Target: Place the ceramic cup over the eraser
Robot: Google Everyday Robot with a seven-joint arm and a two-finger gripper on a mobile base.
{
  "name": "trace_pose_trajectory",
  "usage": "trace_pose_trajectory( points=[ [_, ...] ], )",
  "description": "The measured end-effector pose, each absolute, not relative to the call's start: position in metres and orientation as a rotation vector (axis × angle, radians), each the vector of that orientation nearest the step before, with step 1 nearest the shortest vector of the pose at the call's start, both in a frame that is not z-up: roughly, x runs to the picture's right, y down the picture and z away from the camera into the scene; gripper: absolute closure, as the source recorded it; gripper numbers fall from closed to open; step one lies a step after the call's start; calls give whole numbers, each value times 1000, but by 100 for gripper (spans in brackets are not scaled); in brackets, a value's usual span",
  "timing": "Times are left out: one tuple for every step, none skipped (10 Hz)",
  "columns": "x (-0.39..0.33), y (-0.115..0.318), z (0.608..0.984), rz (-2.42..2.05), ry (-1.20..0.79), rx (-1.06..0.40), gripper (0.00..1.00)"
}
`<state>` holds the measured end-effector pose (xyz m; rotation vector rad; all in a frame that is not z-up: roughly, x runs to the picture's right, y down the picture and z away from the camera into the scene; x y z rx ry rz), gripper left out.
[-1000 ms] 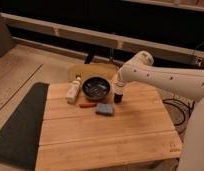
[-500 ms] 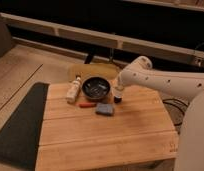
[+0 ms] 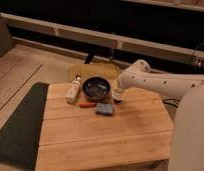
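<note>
The wooden table (image 3: 105, 135) carries a cream bottle (image 3: 73, 91), dark bowl (image 3: 96, 88), red pen (image 3: 86, 105) and blue pad (image 3: 105, 109).

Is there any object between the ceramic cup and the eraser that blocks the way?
Nothing visible does. The gripper, shut on the ceramic cup, is directly above the eraser, right of the dark bowl. The bowl, red pen and blue pad lie aside.

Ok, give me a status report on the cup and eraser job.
Gripper shut, above the table's far side, right of the dark bowl. Ceramic cup at its tip, above the eraser. Blue pad and red pen close by, not blocking.
</note>
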<state>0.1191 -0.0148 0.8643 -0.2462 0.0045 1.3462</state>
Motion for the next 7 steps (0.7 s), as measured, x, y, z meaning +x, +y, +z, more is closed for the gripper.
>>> trace_pose_trajectory(
  points=[
    [117,-14,868,1346,-3,-255,100],
    [116,-10,872,1346,-2,-265,100],
    [116,-6,876,1350,3,-279,100],
    [116,-1,880,1353,12,-291,100],
    [117,2,883,1355,21,-299,100],
    [121,5,886,1355,37,-304,100],
    [124,7,889,1355,50,-305,100]
  ],
)
